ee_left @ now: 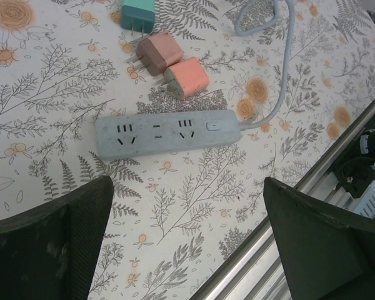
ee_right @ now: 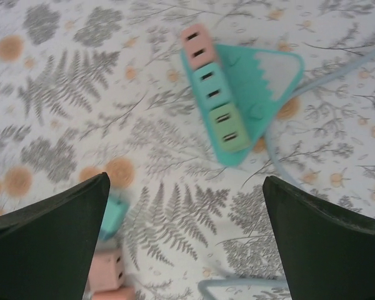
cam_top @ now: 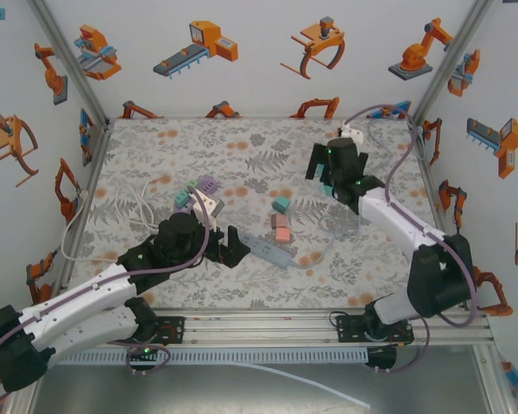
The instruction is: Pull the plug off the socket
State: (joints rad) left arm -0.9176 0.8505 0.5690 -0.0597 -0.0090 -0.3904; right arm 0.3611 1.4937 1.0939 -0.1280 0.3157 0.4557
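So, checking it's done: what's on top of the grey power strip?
Nothing: the power strip shows bare sockets. A teal plug, brown plug and pink plug lie beside it. Underside hidden.

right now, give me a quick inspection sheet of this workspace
surface: floral cloth covering the table
job's things: grey power strip, every socket empty; teal plug, brown plug and pink plug lie unplugged beside it
clutter: teal triangular socket block carrying three coloured cubes; purple socket piece with teal and green plugs at the left
grippers: left gripper open, near the strip; right gripper open, holding nothing
cables: grey cable leaves the strip's switch end; white cable on the left side
surroundings: walls printed with robot pictures; metal rail along the near edge
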